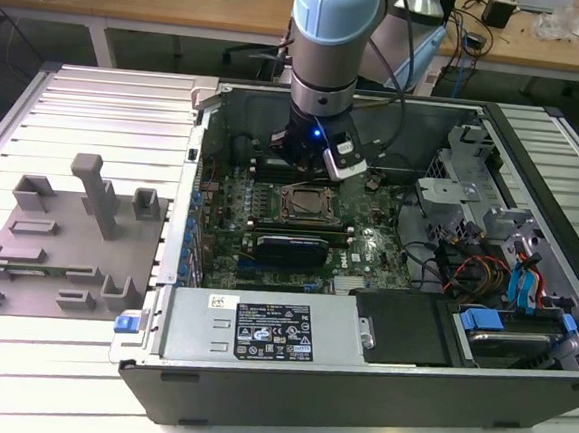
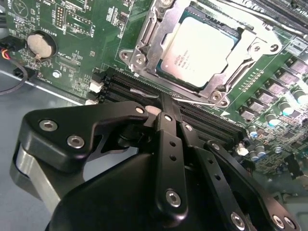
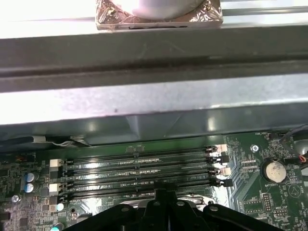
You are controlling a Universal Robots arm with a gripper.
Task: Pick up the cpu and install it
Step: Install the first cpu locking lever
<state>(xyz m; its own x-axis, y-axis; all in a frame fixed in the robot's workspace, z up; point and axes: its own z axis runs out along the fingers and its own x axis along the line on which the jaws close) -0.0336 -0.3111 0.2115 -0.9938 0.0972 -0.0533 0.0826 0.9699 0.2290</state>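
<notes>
Over the open computer case [image 1: 357, 382], your arm stood nearly vertical, wrist pointing straight down at the motherboard [image 1: 367, 248]. The gripper [image 2: 163, 108] hung above the memory slots [image 3: 139, 173], at about 12 o'clock from the socket [image 1: 306, 204] in the exterior view. Its fingers looked drawn close together, tips nearly meeting, with nothing between them.

You had the cpu [image 2: 202, 45] lying flat inside the socket, silvery top up, framed by the metal bracket [image 2: 144, 43] on all sides. It is square, so no long axis; in the second wrist view its edges ran parallel with the socket frame, skewed diagonally across the picture.

Around it: a coin cell [image 2: 37, 42] on the board; a case wall [image 3: 144, 101] rising just beside the memory slots; a power supply [image 1: 260, 330] at 6 o'clock from the socket; blue-tabbed drive bays [image 1: 525, 285] at 3 o'clock; a grey moulded tray [image 1: 56, 248] with upright posts well apart at 9 o'clock, outside the case.
</notes>
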